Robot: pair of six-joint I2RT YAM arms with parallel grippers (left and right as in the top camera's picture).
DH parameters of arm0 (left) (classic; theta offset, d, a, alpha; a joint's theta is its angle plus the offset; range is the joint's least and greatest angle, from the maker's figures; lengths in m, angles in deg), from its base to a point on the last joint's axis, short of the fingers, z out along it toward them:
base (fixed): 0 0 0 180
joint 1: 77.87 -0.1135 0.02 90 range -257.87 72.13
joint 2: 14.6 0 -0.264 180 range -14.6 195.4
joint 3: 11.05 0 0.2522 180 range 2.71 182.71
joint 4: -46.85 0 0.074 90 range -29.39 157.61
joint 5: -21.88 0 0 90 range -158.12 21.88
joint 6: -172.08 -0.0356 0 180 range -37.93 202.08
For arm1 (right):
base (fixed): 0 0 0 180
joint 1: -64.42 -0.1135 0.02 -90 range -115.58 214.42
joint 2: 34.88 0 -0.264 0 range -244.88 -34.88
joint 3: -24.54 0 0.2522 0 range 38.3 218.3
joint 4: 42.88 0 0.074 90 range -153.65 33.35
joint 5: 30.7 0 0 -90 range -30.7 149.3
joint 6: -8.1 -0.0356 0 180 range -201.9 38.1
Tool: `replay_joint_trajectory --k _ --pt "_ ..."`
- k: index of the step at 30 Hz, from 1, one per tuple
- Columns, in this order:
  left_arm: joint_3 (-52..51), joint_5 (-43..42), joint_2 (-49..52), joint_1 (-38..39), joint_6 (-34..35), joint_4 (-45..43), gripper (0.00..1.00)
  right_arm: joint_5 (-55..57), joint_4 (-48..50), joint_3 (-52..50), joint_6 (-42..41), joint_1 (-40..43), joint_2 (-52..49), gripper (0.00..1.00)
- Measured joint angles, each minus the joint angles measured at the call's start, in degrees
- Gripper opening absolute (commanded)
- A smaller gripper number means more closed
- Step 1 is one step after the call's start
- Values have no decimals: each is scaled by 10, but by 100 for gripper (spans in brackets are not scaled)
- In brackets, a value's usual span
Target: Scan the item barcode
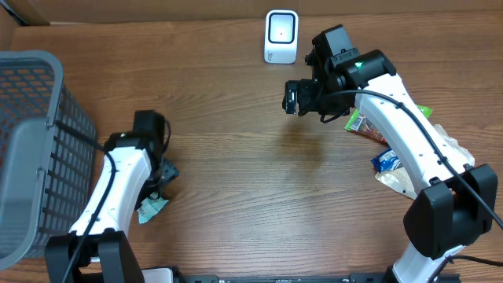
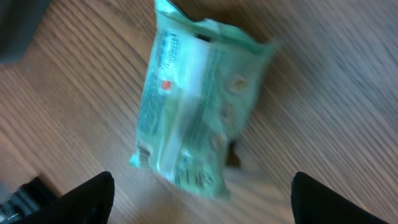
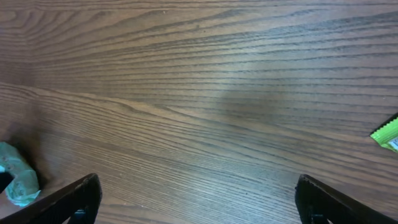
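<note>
Pale green packet (image 2: 198, 106) with white stripe, brown wood-grain table (image 3: 205, 93), grey mesh basket (image 1: 35, 94), white scanner (image 1: 281, 36)

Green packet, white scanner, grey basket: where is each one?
green packet (image 2: 199, 112), left wrist view, middle of its wrapper.
white scanner (image 1: 281, 33), overhead view, its front face.
grey basket (image 1: 31, 86), overhead view, mesh side wall.
</note>
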Motion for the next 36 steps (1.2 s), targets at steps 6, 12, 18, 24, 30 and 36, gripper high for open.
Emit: replay_joint_trajectory --k 6,12,18,24,30,36 --pt "-61 10 1 -33 -10 -107 51 0 6 0 0 0 0 100" --pt "-101 20 0 -33 -24 -170 4 0 5 0 0 0 0 100" --pt "-101 -6 -1 -30 -89 -200 4 2 5 0 0 0 0 100" --pt "-71 -156 -2 36 -232 -230 4 2 6 0 0 0 0 100" --pt "12 -235 1 150 -276 -273 5 2 7 0 0 0 0 100" --pt "37 -258 1 242 -257 -330 45 2 0 0 0 0 0 100"
